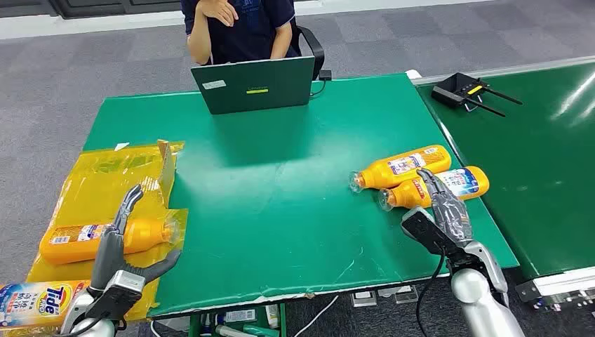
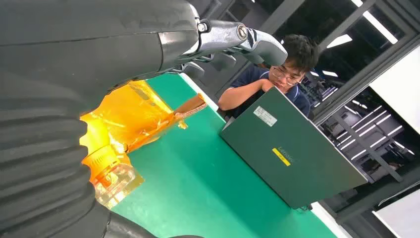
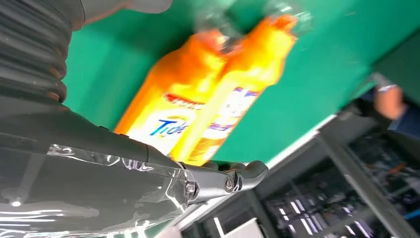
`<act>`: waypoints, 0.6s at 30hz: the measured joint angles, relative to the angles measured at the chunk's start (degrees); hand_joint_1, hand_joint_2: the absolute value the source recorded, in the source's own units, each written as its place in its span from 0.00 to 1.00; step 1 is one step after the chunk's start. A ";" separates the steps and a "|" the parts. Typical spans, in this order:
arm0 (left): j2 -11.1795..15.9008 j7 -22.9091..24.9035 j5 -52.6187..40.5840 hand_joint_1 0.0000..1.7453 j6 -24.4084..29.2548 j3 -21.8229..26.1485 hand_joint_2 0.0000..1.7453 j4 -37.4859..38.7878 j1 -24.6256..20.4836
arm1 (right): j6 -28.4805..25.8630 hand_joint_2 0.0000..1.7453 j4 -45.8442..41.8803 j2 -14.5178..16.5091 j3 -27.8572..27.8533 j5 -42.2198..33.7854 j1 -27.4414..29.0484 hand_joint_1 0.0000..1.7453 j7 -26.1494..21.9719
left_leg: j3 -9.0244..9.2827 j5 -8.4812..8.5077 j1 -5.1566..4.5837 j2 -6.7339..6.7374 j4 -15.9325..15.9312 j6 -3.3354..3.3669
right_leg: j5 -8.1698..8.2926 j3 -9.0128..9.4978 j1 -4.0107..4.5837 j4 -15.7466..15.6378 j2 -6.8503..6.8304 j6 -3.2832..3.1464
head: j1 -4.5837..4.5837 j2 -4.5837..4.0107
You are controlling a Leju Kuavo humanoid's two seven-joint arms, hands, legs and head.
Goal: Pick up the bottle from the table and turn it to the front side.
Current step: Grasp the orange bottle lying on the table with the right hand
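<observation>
Two orange bottles lying side by side near right edge of green table (image 1: 281, 210), caps toward centre: far bottle (image 1: 403, 167), near bottle (image 1: 449, 185). Right hand (image 1: 442, 210) over near bottle, fingers extended across it; grip not confirmable. Left hand (image 1: 123, 256) open, fingers spread, above third bottle (image 1: 105, 239) on yellow sheet (image 1: 105, 175) at left edge. Laptop (image 1: 254, 84) at far edge; wide bare green between.

The right hand (image 1: 442, 210) hides part of the near bottle (image 1: 459, 184) (both bottles blur at the wrist).
</observation>
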 joint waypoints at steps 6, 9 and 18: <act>0.00 -0.01 0.21 0.00 0.10 0.00 1.00 1.40 -0.49 | 0.86 1.00 4.60 -2.73 -1.31 1.04 -2.81 0.00 0.74 | 0.02 0.00 -0.03 0.02 0.00 0.01 | 0.01 -0.01 -0.03 0.00 0.02 0.01 | 0.01 -0.01; 0.00 -0.01 0.22 0.00 0.10 0.00 1.00 1.88 -0.74 | 0.89 1.00 6.09 -3.60 -1.52 1.10 -3.70 0.00 0.73 | 0.02 0.00 -0.03 0.01 0.00 0.00 | 0.01 -0.01 -0.03 0.00 0.02 0.01 | 0.01 0.00; -0.19 -0.02 0.25 0.00 -0.36 0.00 1.00 2.44 -0.87 | 1.77 1.00 15.83 -6.81 -1.54 2.17 -10.92 0.00 0.62 | 0.01 0.02 -0.05 0.03 0.01 0.03 | 0.04 -0.01 -0.06 0.00 0.04 0.05 | 0.01 0.00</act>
